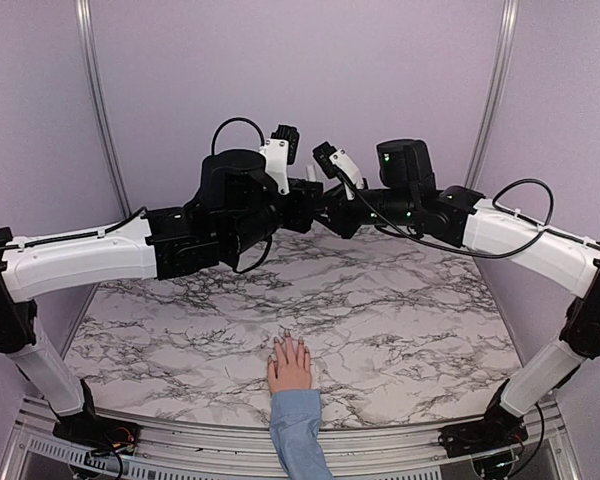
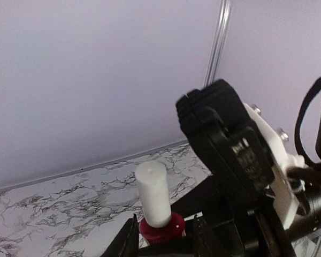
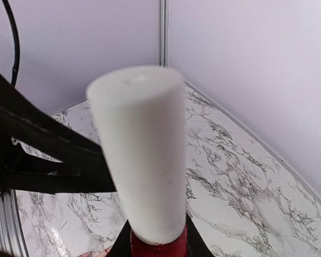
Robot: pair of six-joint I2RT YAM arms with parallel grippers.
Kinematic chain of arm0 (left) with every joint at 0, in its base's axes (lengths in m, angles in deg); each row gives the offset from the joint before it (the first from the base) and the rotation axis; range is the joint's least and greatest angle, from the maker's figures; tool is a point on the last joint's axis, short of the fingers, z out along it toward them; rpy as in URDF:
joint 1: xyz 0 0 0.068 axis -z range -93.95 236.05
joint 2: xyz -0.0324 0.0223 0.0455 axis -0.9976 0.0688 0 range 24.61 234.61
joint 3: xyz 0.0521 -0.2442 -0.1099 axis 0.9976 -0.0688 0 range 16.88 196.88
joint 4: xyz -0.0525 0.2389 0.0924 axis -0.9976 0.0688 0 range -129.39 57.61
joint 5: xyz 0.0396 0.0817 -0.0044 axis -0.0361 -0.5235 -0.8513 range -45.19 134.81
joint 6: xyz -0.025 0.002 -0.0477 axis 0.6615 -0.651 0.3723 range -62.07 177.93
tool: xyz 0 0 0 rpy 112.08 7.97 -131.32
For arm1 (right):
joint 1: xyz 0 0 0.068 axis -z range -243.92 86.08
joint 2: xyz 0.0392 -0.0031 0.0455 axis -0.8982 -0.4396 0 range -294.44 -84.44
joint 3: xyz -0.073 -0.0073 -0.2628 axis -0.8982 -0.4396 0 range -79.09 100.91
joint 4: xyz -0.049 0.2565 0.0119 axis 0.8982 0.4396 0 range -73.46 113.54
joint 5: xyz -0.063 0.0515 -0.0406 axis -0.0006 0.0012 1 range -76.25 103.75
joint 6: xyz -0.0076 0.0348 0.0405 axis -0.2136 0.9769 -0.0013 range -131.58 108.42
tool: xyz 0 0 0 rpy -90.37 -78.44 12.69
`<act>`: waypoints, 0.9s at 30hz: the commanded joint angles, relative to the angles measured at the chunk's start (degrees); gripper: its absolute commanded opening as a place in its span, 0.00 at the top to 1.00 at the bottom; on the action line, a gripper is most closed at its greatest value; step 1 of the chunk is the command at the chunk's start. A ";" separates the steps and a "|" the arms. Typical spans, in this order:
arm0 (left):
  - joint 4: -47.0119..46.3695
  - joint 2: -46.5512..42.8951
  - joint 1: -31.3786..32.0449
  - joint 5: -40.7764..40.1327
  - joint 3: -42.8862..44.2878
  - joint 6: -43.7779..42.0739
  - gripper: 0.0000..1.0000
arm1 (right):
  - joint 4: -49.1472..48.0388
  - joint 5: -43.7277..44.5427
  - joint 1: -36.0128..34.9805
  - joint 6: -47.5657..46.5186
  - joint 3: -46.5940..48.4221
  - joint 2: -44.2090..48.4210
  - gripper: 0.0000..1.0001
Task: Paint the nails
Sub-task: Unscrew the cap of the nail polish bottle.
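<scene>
Opening the polish seems the step in hand. At twelve o'clock the right gripper [image 2: 165, 238] pinches the red bottle [image 2: 160, 229]. The left gripper flanks its white cap [image 3: 139, 155]; I cannot tell whether it grips. The nails [image 1: 288, 343] lie at six o'clock on the hand [image 1: 290, 365]. Next, the cap probably needs twisting free.

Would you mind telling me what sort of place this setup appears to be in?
Probably a robot test booth, not a nail salon: plain lavender walls with metal corner posts, a marble-pattern table with robot arms mounted at its near edge, and the right gripper holding a polish bottle.
</scene>
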 commanded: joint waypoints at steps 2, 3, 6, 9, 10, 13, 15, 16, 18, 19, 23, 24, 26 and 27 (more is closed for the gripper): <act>1.68 -5.83 -1.11 9.53 -2.99 -3.30 0.53 | -3.21 -2.56 1.31 0.08 -0.29 2.90 1.00; 0.71 -7.04 -1.66 11.45 -4.32 -3.60 0.50 | -3.11 -4.18 1.49 0.00 -0.63 3.09 1.00; -2.51 -10.83 -4.02 18.04 -8.14 -3.53 0.43 | -2.84 -8.27 1.80 -0.18 -1.40 3.83 1.00; -2.51 -13.22 -7.39 25.62 -9.40 -3.29 0.40 | -2.88 -13.06 2.06 -0.51 -2.24 4.66 1.00; -2.34 -13.86 -8.45 29.82 -9.60 -3.22 0.40 | -2.98 -14.92 2.15 -0.53 -2.54 4.86 1.00; -1.77 -15.10 -11.19 38.84 -9.55 -3.78 0.40 | -3.09 -20.99 2.28 -0.79 -3.12 5.19 1.00; 0.03 -15.27 -12.51 44.17 -8.24 -4.83 0.39 | -2.67 -24.38 2.37 -1.01 -3.30 5.17 1.00; 1.47 -15.02 -12.69 46.30 -7.10 -5.48 0.39 | -2.45 -26.11 2.36 -1.28 -3.40 5.11 1.00; 4.46 -13.97 -12.84 50.15 -5.02 -7.36 0.39 | -2.27 -29.53 2.43 -1.62 -3.67 4.95 1.00; 5.63 -13.58 -12.80 51.83 -4.23 -8.00 0.39 | -2.13 -31.09 2.43 -1.74 -3.70 4.86 1.00; 7.52 -11.53 -12.83 56.44 -2.28 -8.34 0.41 | -1.66 -36.18 2.44 -1.93 -3.36 4.12 1.00; 7.68 -11.04 -12.84 56.98 -1.95 -8.12 0.42 | -1.60 -36.77 2.39 -1.94 -3.28 3.98 1.00; 7.74 -10.04 -12.80 58.14 -1.31 -7.50 0.43 | -1.34 -38.12 2.34 -2.03 -3.05 3.72 1.00; 7.74 -9.47 -12.77 58.67 -0.97 -7.29 0.44 | -1.24 -38.56 2.35 -2.03 -2.92 3.63 1.00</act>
